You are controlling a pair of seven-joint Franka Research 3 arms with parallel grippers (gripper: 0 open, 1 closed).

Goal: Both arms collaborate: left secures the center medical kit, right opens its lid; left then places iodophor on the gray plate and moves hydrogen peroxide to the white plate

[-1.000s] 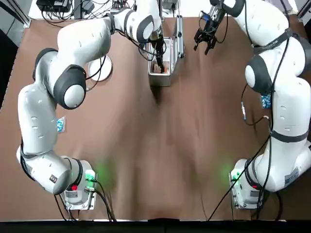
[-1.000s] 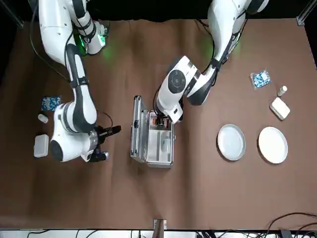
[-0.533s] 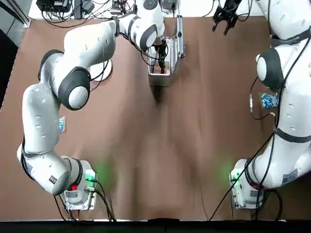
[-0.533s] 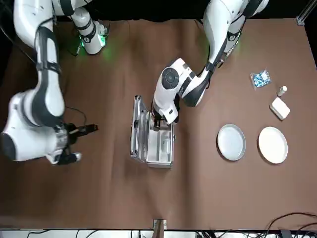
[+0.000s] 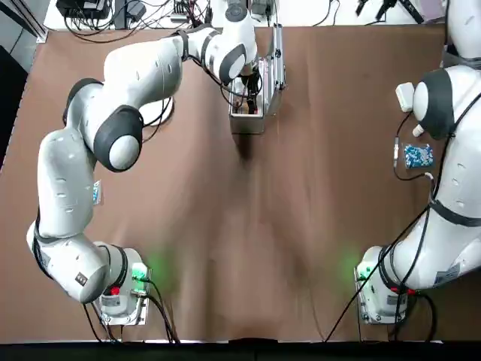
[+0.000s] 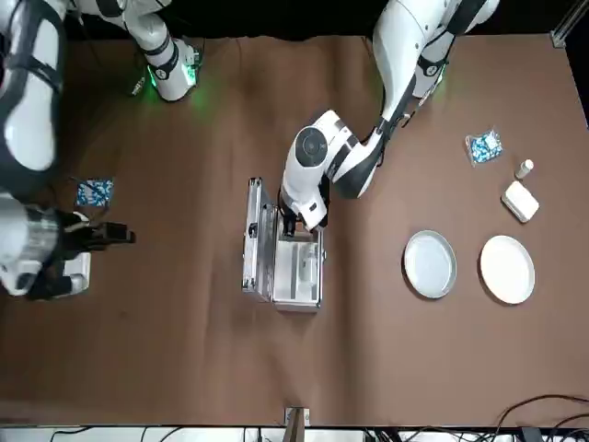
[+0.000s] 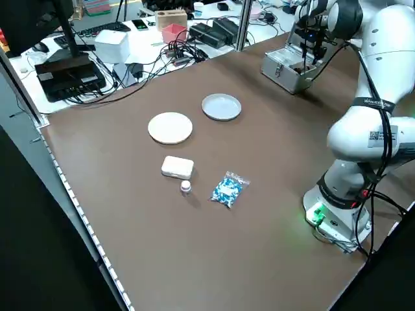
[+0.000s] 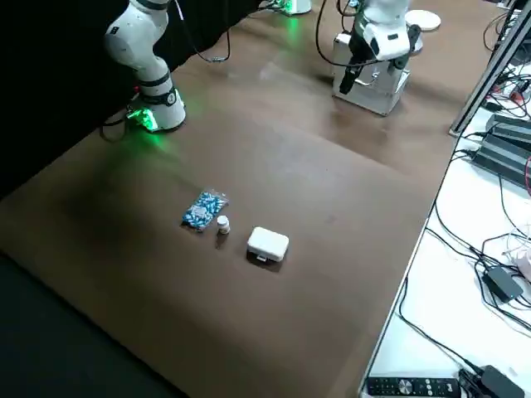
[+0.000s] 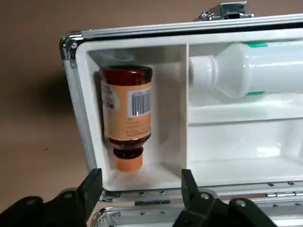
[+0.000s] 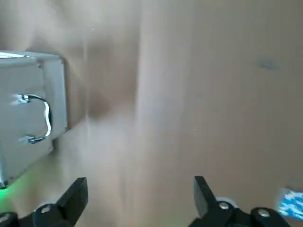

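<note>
R end effector (image 10: 142,191) moved out from med kit (image 6: 296,269), wide, empty; L end effector (image 9: 141,172) wide over iodophor (image 9: 127,116).

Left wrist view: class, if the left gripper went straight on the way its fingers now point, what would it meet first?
Most likely the orange-labelled brown bottle or the compartment around it in the open medical kit. The left gripper is open and aims there, though depth is unclear, so the kit's near rim might come first.

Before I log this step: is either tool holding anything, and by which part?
Nothing is held: the left tool is open above the medical kit, the right tool open over bare table.
</note>
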